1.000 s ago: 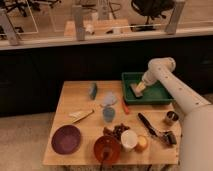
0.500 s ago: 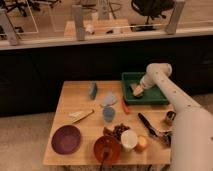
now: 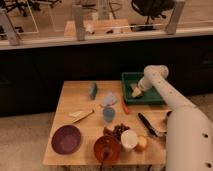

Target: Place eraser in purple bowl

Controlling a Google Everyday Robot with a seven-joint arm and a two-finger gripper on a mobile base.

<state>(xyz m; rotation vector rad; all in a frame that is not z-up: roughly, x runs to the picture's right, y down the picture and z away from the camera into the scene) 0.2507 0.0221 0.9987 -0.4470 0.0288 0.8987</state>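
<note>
The purple bowl [image 3: 66, 138] sits at the near left corner of the wooden bench [image 3: 75, 97]. Beside it along the near edge stands an orange-brown bowl [image 3: 107, 148]. Next comes a white cup [image 3: 129, 139] with a small orange-yellow thing [image 3: 143, 143] close at its right. A dark cluster [image 3: 118, 130] lies just behind them. The robot's white arm [image 3: 187, 135] rises over the near right corner and reaches toward the far side.

In the middle of the bench stands a blue cup [image 3: 108, 114]. A black brush [image 3: 147, 124] lies slantwise toward the right edge, and a pale flat tool [image 3: 80, 115] lies toward the left edge.

Farther back are a crumpled light-blue thing [image 3: 108, 99], a red-orange stick [image 3: 124, 105] and an upright teal block [image 3: 93, 90].

A green tray [image 3: 145, 98] rests at the far right corner. The end effector [image 3: 136, 90] is down inside it, at its left part. A small pale block lies right at its tip, which seems to be the eraser [image 3: 133, 93], well apart from the purple bowl. Whether the end effector is released, clenched or grasping the block, I cannot tell
</note>
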